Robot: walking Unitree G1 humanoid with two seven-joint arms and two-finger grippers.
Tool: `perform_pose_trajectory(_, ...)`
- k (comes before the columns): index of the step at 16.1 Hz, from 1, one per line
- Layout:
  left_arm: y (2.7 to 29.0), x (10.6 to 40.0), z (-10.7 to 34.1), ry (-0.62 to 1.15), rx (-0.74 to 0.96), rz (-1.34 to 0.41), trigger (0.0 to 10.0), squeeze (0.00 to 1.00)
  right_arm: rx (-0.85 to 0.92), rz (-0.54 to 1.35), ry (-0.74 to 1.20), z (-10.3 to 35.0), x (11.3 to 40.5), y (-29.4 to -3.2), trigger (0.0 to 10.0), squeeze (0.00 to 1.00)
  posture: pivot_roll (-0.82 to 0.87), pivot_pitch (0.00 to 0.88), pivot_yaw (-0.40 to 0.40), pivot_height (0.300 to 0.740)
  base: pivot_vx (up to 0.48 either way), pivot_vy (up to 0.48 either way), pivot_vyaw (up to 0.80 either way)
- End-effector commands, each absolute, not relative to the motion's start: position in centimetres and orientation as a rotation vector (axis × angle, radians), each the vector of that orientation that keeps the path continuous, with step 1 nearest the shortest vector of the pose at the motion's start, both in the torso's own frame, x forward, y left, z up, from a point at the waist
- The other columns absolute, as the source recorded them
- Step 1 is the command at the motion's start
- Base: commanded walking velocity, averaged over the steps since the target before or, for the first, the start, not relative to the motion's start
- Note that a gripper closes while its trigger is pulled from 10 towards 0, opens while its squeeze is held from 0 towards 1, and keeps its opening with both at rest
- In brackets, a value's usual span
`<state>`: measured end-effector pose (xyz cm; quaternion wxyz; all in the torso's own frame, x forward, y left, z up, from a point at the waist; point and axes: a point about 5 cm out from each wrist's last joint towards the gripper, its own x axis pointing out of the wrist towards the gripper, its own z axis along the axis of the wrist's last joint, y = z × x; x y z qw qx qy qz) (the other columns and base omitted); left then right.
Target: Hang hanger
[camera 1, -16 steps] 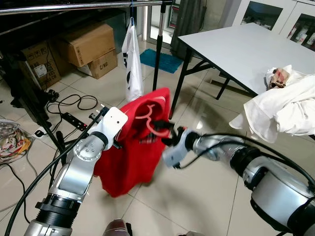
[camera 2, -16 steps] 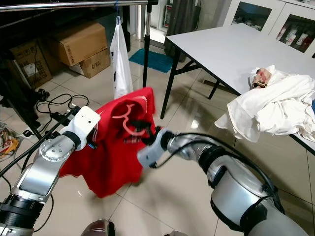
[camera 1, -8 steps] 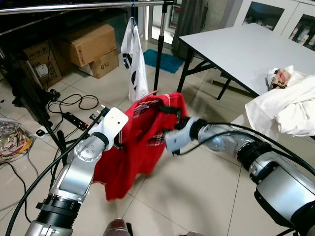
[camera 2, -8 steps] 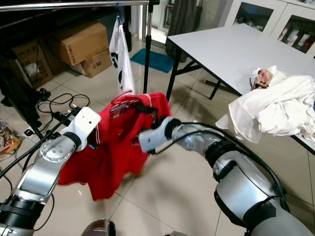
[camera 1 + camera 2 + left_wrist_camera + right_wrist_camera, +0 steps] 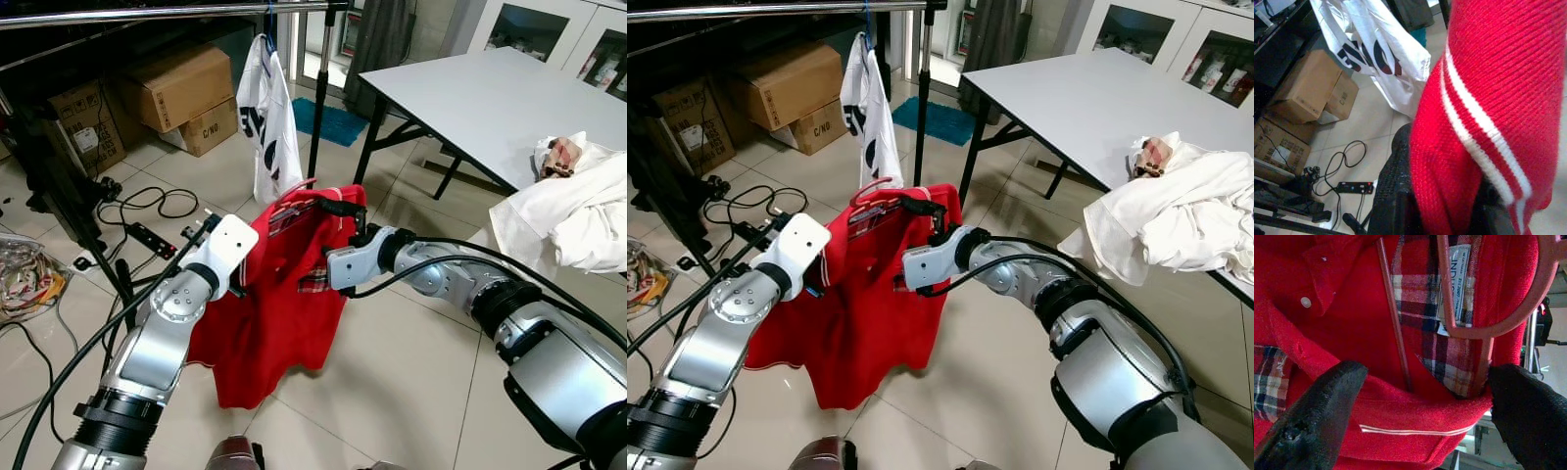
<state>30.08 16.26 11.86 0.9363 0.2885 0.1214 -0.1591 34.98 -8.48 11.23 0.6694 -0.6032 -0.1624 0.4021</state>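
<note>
Tiled floor spreads under a metal clothes rail (image 5: 147, 12), where a white printed garment (image 5: 269, 117) hangs; a grey surface (image 5: 490, 93) carries white laundry (image 5: 578, 211). Below the rail, both arms hold up a red knit shirt (image 5: 274, 304) on a pink hanger (image 5: 877, 191). The right gripper (image 5: 338, 211) has its fingers wide open at the collar and hanger shoulder. The left gripper (image 5: 1444, 215) pinches a striped hem between its fingers. Judged from its drape, the shirt is soft, light and floppy; the thin hanger looks stiff, and offers the surest hold near its neck.
</note>
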Motion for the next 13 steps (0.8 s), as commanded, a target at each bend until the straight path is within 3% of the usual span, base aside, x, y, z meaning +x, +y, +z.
perform_pose_trajectory(1,15.7,30.1,12.8,0.19,0.59,-0.338,0.0,0.0,-1.358,0.888,-0.355,11.6,35.3,-8.9,10.0,0.0,0.1,0.0,-0.035,0.74,0.0,0.0,0.0)
perform_pose_trajectory(11,15.7,30.0,12.8,0.19,0.581,-0.334,0.0,0.0,-1.317,0.862,-0.315,11.6,35.5,-9.1,10.0,0.0,0.1,0.0,-0.035,0.74,0.0,0.0,0.0)
perform_pose_trajectory(12,17.0,30.2,13.7,0.12,0.294,-0.255,0.0,0.0,-0.595,0.397,-0.241,15.2,37.7,-12.8,10.0,0.0,0.11,0.009,-0.023,0.74,0.0,0.0,0.0)
perform_pose_trajectory(13,17.4,30.2,13.9,0.099,0.215,-0.231,0.0,0.0,-0.363,0.275,-0.228,15.9,38.0,-14.4,10.0,0.0,0.11,0.008,-0.023,0.74,0.0,0.0,0.0)
